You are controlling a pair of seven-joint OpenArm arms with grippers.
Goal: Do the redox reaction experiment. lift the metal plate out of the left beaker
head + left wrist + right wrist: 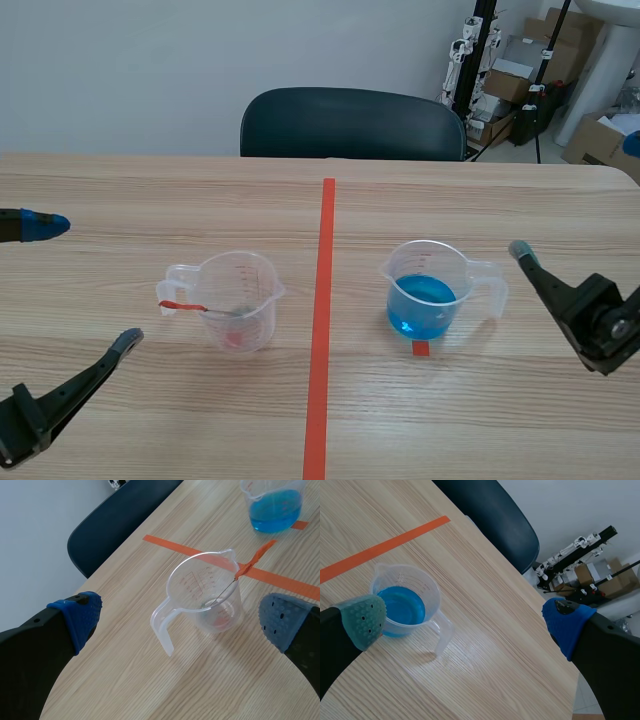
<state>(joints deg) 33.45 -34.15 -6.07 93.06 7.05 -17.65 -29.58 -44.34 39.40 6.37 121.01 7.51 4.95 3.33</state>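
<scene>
The left beaker (237, 299) is clear plastic and stands left of the tape line, handle toward my left arm. A thin metal strip (222, 312) leans inside it, and its orange-red tag (180, 305) hangs over the rim. In the left wrist view the beaker (205, 592) stands ahead of my open left gripper (180, 617), roughly between its fingertips, with the tag (256, 559) on the far rim. My left gripper (85, 283) is beside the beaker, apart from it. The right beaker (428, 290) holds blue liquid. My right gripper (577, 198) is open beside it, holding nothing.
An orange tape line (320, 320) runs down the table's middle between the beakers. A dark chair (350, 122) stands at the far edge. Boxes and stands (520, 70) are off the table at the back right. The blue beaker (405, 602) sits by my right gripper's grey-green pad (364, 620).
</scene>
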